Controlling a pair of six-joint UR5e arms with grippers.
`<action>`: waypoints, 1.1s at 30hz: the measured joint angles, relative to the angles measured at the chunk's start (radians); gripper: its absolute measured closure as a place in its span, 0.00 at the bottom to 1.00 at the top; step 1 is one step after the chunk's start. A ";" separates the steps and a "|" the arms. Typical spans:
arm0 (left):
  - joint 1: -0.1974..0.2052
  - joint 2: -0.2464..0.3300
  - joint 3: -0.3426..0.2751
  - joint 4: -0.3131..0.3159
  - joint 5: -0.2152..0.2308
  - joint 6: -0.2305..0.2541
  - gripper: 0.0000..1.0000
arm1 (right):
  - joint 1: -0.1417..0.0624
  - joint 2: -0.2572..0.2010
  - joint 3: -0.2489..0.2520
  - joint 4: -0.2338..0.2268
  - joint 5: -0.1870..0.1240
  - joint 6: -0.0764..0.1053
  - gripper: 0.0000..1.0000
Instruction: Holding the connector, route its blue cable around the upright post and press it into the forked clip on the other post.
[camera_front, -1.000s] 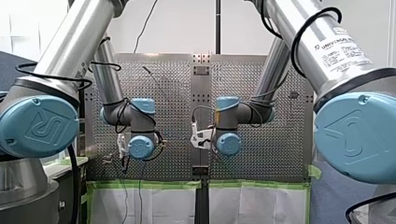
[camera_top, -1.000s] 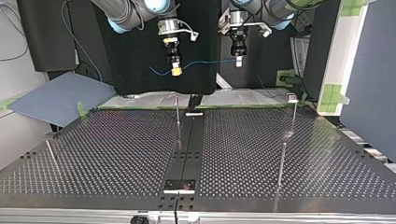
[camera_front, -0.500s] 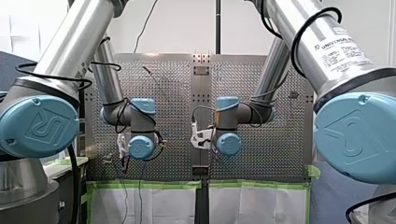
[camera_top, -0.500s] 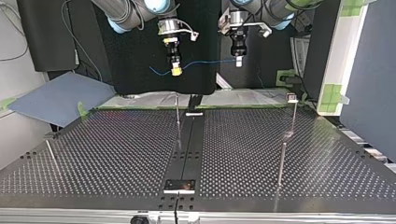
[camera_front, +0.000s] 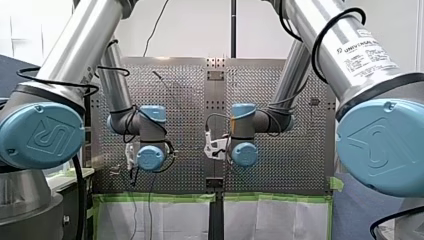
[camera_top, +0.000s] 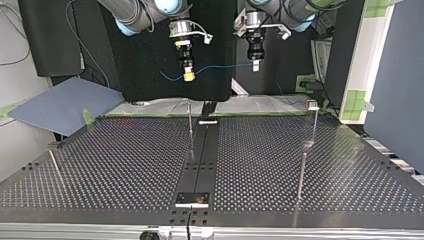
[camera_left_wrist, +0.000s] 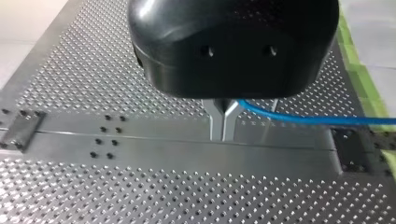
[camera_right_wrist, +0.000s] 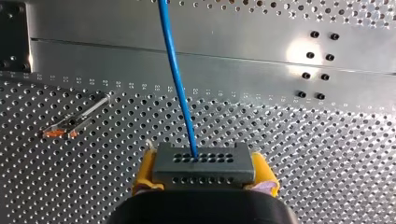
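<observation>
In the right wrist view my right gripper (camera_right_wrist: 204, 171) is shut with its yellow pads (camera_right_wrist: 144, 170) on a grey connector (camera_right_wrist: 204, 161). The blue cable (camera_right_wrist: 175, 70) leaves the connector's face and runs ahead over the table. In the left wrist view my left gripper (camera_left_wrist: 223, 134) has its metal fingers shut on the blue cable (camera_left_wrist: 308, 119), which trails off to one side. In the top view both grippers hang high beyond the table's far edge, my right gripper (camera_top: 188, 75) at the left and my left gripper (camera_top: 255, 64) at the right. The cable (camera_top: 222, 66) spans between them.
A thin upright post (camera_top: 190, 117) stands near the table's far middle. A post topped by a small clip (camera_top: 313, 104) stands at the far right, with a plain post (camera_top: 301, 175) nearer. A leaning pin (camera_top: 55, 167) stands at the left. A dark centre strip (camera_top: 200, 160) divides the perforated table (camera_top: 125, 170).
</observation>
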 joint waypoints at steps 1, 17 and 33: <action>0.001 -0.005 -0.005 -0.005 0.002 0.005 1.00 | 0.001 0.004 -0.004 -0.001 0.004 -0.003 1.00; 0.002 -0.040 -0.033 -0.023 0.007 0.074 1.00 | 0.004 0.121 -0.036 -0.004 0.066 -0.010 1.00; 0.007 -0.003 0.009 -0.032 -0.016 0.037 1.00 | 0.001 0.095 -0.077 0.028 0.103 0.016 1.00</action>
